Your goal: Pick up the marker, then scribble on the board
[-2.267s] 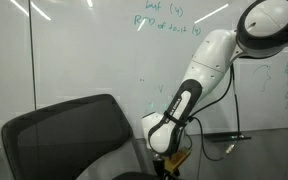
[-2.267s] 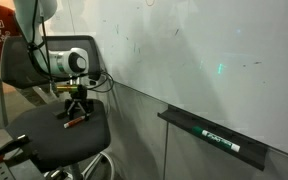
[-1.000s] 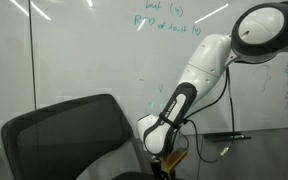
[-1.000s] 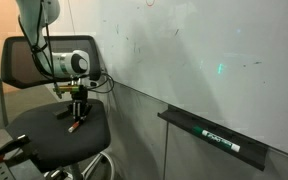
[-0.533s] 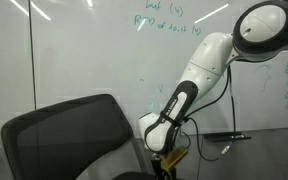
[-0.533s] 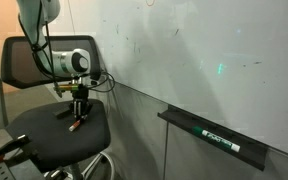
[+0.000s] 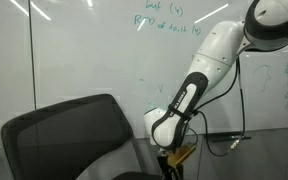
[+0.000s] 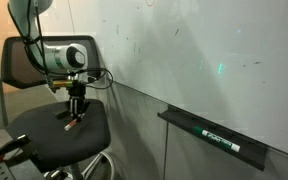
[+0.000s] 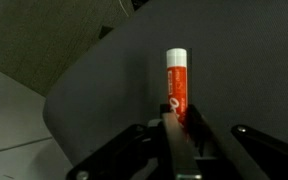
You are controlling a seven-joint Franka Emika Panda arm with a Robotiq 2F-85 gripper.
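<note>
The pick-up looks all but done. Just above the chair (image 8: 39, 145) seat, the fingers (image 8: 74, 110) point down and appear drawn together on the marker (image 8: 71, 125). In the wrist view the fingers (image 9: 171, 145) clamp the near end of the marker (image 9: 176, 80), and its red barrel and white tip stick out over the dark seat. Whether it has left the seat I cannot tell.

The next move calls for a lift clear of the chair. The arm (image 7: 189, 95) would then swing right of it to the board (image 8: 204, 50) and turn the marker so its writing end meets the glossy face. Which end writes is unclear.

The chair's mesh back (image 7: 64, 135) sits beside the fingers in an exterior view and crowds the arm. Further right of the chair, a tray (image 8: 219, 140) juts from the board's lower edge, so the stroke should land above it.
</note>
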